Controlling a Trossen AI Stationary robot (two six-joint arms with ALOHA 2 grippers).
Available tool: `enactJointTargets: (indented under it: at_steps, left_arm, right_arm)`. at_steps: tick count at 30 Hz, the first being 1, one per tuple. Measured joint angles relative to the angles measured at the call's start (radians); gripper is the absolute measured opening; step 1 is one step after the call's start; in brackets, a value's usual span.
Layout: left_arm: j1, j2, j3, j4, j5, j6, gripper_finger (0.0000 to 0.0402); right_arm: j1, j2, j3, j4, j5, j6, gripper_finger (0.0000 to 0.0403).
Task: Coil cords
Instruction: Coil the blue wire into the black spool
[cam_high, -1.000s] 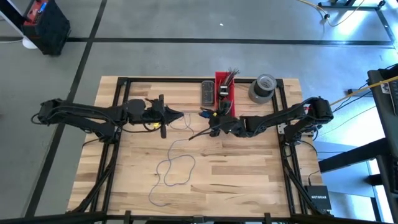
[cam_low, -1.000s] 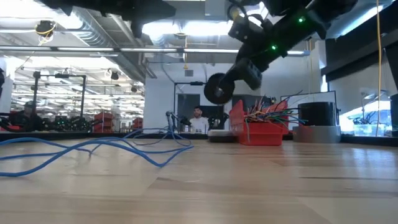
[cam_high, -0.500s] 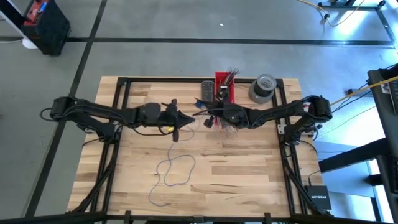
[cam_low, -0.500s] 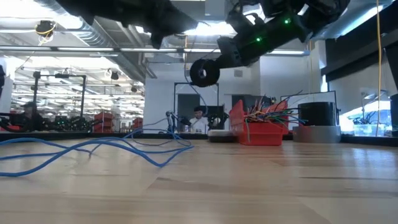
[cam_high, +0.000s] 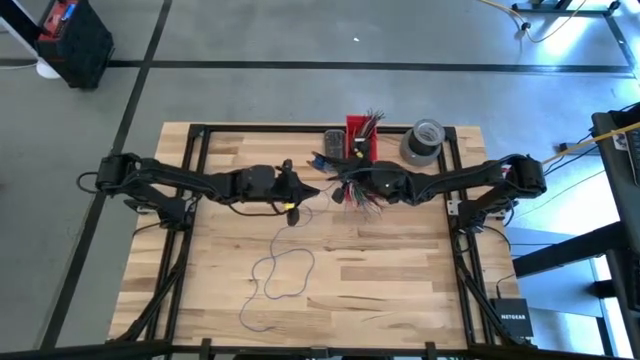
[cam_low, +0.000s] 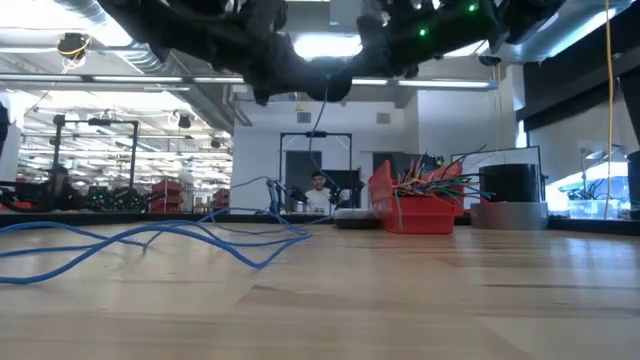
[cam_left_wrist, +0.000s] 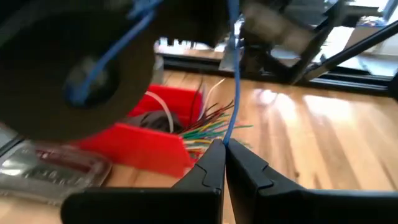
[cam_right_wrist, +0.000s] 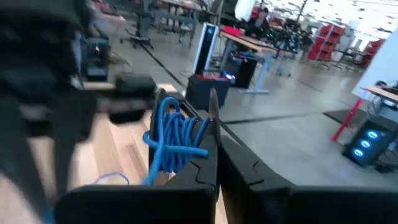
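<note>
Above the table (cam_high: 400, 270), the left gripper (cam_left_wrist: 224, 148) pinches a blue cord (cam_left_wrist: 233, 81) while the right gripper (cam_right_wrist: 214, 134), facing it, clamps the rim of the black spool the cord is wound on.

The whole surface (cam_high: 380, 260) is seen from directly overhead. It is viewed level, close along its top, from a low camera facing the room. Close forward views are given from each wrist. The red bin (cam_high: 360, 140) is shared by overhead, low and left wrist views.
</note>
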Motion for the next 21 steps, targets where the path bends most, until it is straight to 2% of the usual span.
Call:
enactJointTargets:
  at_steps: [11,16,21]
  left_arm:
    - [0.061,0.028,-0.001,-0.077,-0.009,0.0,0.0001]
    - [0.077,0.027,0.0,-0.099,-0.022,0.004,0.0001]
    - [0.093,0.026,0.001,-0.141,-0.102,0.007,0.0001]
  right_arm:
    - [0.0,-0.125,0.0,0.003,-0.068,-0.004,0.0008]
    - [0.001,-0.175,0.0,-0.017,-0.147,-0.001,0.0008]
    - [0.001,-0.198,-0.002,-0.051,-0.245,0.01,0.0008]
